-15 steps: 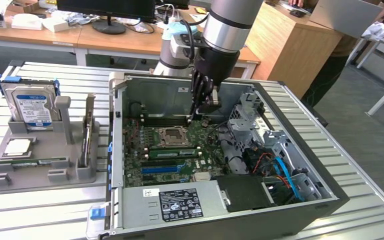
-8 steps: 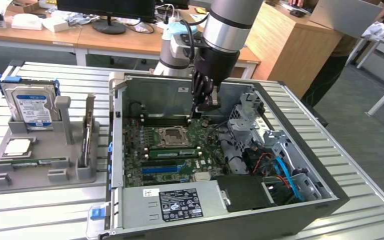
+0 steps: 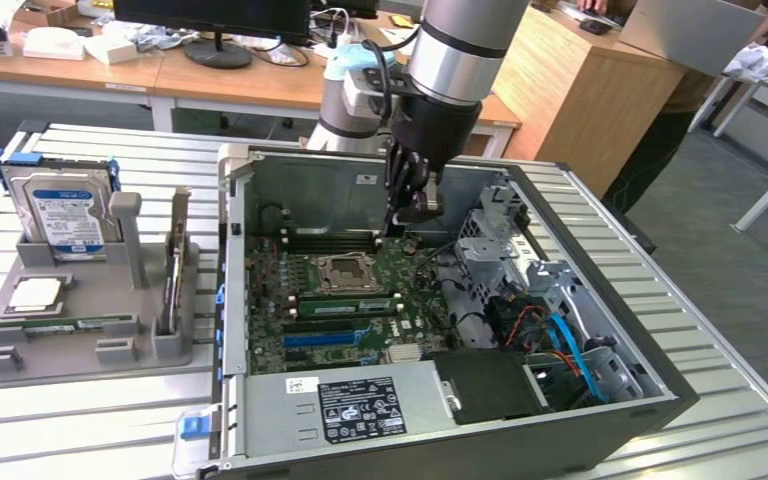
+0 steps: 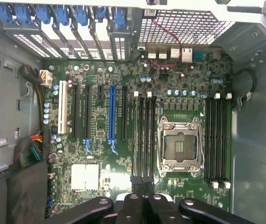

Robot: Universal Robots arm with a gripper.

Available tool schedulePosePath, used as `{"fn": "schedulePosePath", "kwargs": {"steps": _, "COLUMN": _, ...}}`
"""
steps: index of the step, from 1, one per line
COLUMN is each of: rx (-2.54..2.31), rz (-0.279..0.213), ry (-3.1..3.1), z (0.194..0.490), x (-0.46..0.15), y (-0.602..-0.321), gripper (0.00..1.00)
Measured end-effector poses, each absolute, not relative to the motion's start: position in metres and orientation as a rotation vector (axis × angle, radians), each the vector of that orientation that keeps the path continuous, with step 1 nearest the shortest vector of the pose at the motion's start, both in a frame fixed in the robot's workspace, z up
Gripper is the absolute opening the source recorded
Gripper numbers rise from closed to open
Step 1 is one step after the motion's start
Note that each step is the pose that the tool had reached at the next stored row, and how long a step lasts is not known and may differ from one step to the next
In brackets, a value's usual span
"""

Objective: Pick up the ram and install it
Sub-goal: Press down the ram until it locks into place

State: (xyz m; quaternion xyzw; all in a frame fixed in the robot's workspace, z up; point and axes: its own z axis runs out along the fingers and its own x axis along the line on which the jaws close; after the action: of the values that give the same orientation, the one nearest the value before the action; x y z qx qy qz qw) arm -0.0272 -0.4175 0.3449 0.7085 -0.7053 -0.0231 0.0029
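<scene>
The gripper (image 3: 398, 232) hung shut and empty inside the case (image 3: 331, 185), fingertips pressed together. Below its tips, not touching them, the ram (image 3: 344, 303) appeared to stand in a slot beside the socket (image 3: 341, 272).

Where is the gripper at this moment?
In the exterior view the gripper hangs inside the open computer case, above the motherboard and just to the exterior view's right of the CPU socket.
</scene>
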Motion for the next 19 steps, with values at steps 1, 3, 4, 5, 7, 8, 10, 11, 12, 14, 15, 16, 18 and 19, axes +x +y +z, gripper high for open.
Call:
{"fn": "schedulePosePath", "kwargs": {"steps": 1, "rx": 2.222, "rz": -0.073, "ry": -2.212, "z": 0.345, "x": -0.025, "y": -0.417, "gripper": 0.10}}
{"fn": "schedulePosePath", "kwargs": {"steps": 3, "rx": 2.222, "rz": -0.073, "ry": -2.212, "z": 0.345, "x": -0.021, "y": -0.417, "gripper": 0.10}}
{"fn": "schedulePosePath", "kwargs": {"steps": 4, "rx": 2.222, "rz": -0.073, "ry": -2.211, "z": 0.345, "x": -0.019, "y": -0.417, "gripper": 0.10}}
{"fn": "schedulePosePath", "kwargs": {"steps": 5, "rx": 2.222, "rz": -0.073, "ry": -2.212, "z": 0.345, "x": -0.017, "y": -0.417, "gripper": 0.10}}
{"fn": "schedulePosePath", "kwargs": {"steps": 7, "rx": 2.222, "rz": -0.073, "ry": -2.212, "z": 0.345, "x": -0.014, "y": -0.417, "gripper": 0.10}}
{"fn": "schedulePosePath", "kwargs": {"steps": 8, "rx": 2.222, "rz": -0.073, "ry": -2.212, "z": 0.345, "x": -0.012, "y": -0.417, "gripper": 0.10}}
{"fn": "schedulePosePath", "kwargs": {"steps": 10, "rx": 2.222, "rz": -0.073, "ry": -2.212, "z": 0.345, "x": -0.008, "y": -0.417, "gripper": 0.10}}
{"fn": "schedulePosePath", "kwargs": {"steps": 11, "rx": 2.222, "rz": -0.073, "ry": -2.212, "z": 0.345, "x": -0.006, "y": -0.417, "gripper": 0.10}}
{"fn": "schedulePosePath", "kwargs": {"steps": 12, "rx": 2.222, "rz": -0.073, "ry": -2.212, "z": 0.345, "x": -0.005, "y": -0.417, "gripper": 0.10}}
{"fn": "schedulePosePath", "kwargs": {"steps": 14, "rx": 2.222, "rz": -0.073, "ry": -2.212, "z": 0.345, "x": -0.002, "y": -0.417, "gripper": 0.10}}
{"fn": "schedulePosePath", "kwargs": {"steps": 15, "rx": 2.222, "rz": -0.073, "ry": -2.212, "z": 0.345, "x": 0.000, "y": -0.417, "gripper": 0.10}}
{"fn": "schedulePosePath", "kwargs": {"steps": 16, "rx": 2.222, "rz": -0.073, "ry": -2.212, "z": 0.345, "x": 0.001, "y": -0.417, "gripper": 0.10}}
{"fn": "schedulePosePath", "kwargs": {"steps": 18, "rx": 2.222, "rz": -0.073, "ry": -2.212, "z": 0.345, "x": 0.003, "y": -0.417, "gripper": 0.10}}
{"fn": "schedulePosePath", "kwargs": {"steps": 19, "rx": 2.222, "rz": -0.073, "ry": -2.212, "z": 0.345, "x": 0.003, "y": -0.417, "gripper": 0.10}}
